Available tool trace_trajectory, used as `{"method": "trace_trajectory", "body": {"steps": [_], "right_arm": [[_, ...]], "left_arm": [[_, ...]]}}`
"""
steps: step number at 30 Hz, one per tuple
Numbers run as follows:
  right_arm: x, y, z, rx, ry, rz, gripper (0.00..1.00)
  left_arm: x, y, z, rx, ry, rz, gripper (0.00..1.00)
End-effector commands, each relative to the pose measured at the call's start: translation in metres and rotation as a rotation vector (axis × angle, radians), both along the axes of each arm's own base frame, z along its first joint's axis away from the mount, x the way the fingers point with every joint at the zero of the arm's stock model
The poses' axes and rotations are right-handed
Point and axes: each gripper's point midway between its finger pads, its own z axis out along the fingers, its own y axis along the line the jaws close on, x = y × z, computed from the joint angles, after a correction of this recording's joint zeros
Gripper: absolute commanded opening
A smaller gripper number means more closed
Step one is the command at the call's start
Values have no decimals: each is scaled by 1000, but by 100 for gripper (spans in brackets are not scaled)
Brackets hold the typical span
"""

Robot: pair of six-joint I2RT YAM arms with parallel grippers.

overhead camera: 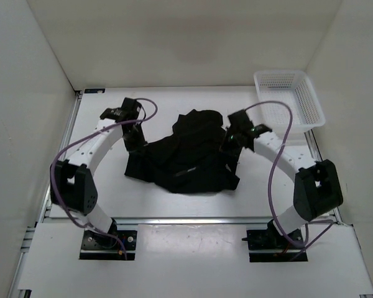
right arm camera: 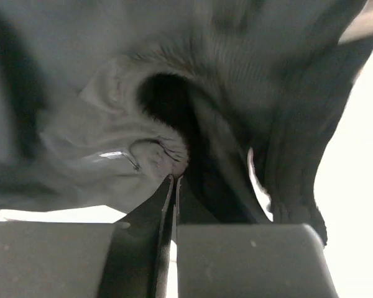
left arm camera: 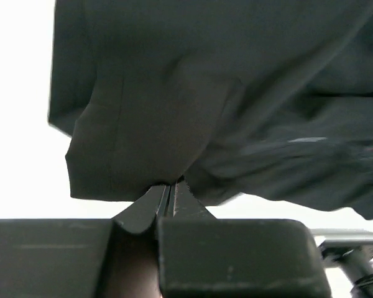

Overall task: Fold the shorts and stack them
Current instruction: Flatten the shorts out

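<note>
Nothing legible — the shorts (overhead camera: 186, 152) carry one small pale mark (overhead camera: 188, 172); too blurred to read.

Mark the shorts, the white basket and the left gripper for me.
shorts (overhead camera: 186, 155), top view, middle of the crumpled black fabric.
white basket (overhead camera: 285, 87), top view, bare mesh floor.
left gripper (left arm camera: 170, 186), left wrist view, shut fingertips pinching the fabric's edge.

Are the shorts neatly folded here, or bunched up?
Bunched up. The shorts lie in an uneven, wrinkled heap on the table, with the left gripper and right gripper each pinching an edge.
</note>
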Motion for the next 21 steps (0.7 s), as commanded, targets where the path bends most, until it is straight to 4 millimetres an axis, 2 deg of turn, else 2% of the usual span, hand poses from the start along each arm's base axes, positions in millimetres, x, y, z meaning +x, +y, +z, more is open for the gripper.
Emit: {"method": "trace_trajectory", "body": {"steps": [1,2,3,4,5,6,7,8,9,10,11,12,13,14,15,17,18,19,20,21], "right_arm": [[101,-37,81,-19,-290,-53,0],[119,-40,103,0,-341,-50,0],[149,-50,143,14,-437,-53,0],[158,-52,161,32,-472,-47,0],[167,-54,180,52,-513,-41,0],[169,-54,199,87,-549,-20,0],[176,-62,218,92,-595,-40,0],[173,-61,225,95,-611,-24,0],[167,-67,236,97,-636,-34,0],[163,-69,236,90,-645,-26,0],[153,-71,213,79,-593,-25,0],[141,-76,213,68,-598,-36,0],[133,-80,204,56,-589,-45,0],[125,-84,193,43,-577,-54,0],[99,-89,165,35,-518,-58,0],[74,-97,138,25,-472,-92,0],[53,-99,139,29,-493,-98,0],[28,-102,97,9,-410,-85,0],[13,-111,82,-15,-379,-127,0],[-5,-116,81,-18,-391,-149,0]], "left_arm": [[57,5,44,20,-157,6,10],[73,9,41,19,-135,28,10],[97,9,60,14,-171,32,10],[105,9,83,-3,-221,30,10],[118,12,80,2,-202,42,10],[134,7,114,-22,-287,32,10],[135,7,120,-21,-282,32,10],[141,6,123,-23,-291,32,10],[145,3,136,-41,-328,28,10],[145,1,136,-50,-326,23,10],[141,0,139,-60,-333,19,10],[133,0,123,-60,-287,14,10],[126,-3,116,-58,-268,4,10],[117,-1,118,-59,-275,3,10],[104,-3,90,-48,-216,-7,10],[80,-9,70,-58,-174,-19,10],[64,-11,74,-75,-191,-25,10],[39,-15,39,-76,-119,-34,10],[23,-18,28,-86,-95,-38,10],[6,-21,27,-117,-100,-47,16]]}}
